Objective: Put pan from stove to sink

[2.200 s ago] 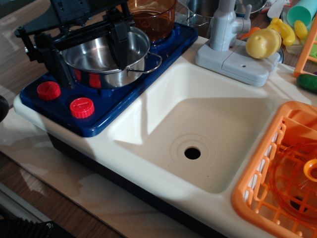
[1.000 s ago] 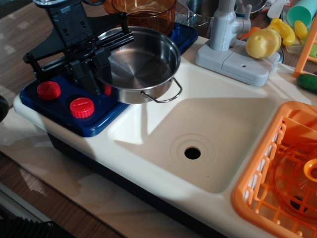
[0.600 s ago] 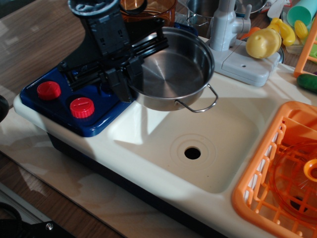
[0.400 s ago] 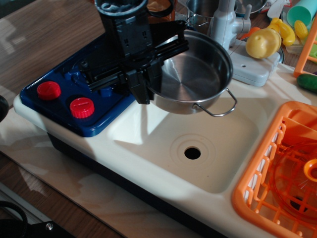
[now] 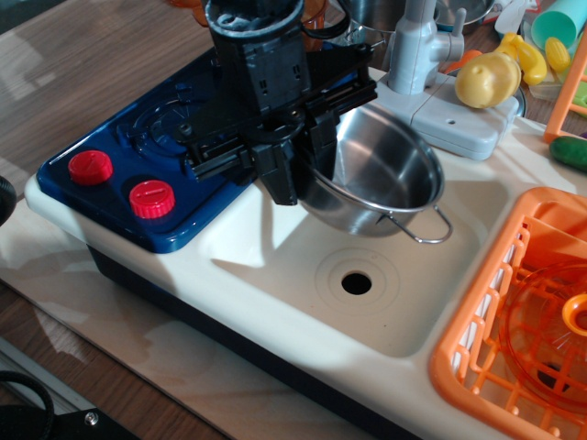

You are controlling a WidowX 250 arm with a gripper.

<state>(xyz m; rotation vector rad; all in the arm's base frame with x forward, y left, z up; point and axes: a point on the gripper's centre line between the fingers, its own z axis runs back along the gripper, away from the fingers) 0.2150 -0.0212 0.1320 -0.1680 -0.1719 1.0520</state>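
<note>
The shiny steel pan (image 5: 385,179) hangs tilted over the back part of the cream-white sink (image 5: 367,302), its wire loop handle (image 5: 424,229) pointing down to the front right. My black gripper (image 5: 307,160) is shut on the pan's left rim and holds it above the basin floor. The dark blue stove (image 5: 138,156) with two red knobs (image 5: 151,197) lies to the left with its front burner bare. The round drain hole (image 5: 356,282) is just below the pan.
A grey faucet (image 5: 417,55) stands right behind the pan. An orange dish rack (image 5: 523,312) borders the sink on the right. A translucent orange pot is mostly hidden behind my arm. Yellow and green toys (image 5: 491,78) lie at the back right.
The gripper has carried the pan off the stove to the right and lowered it over the sink. The pan now tilts more steeply.
</note>
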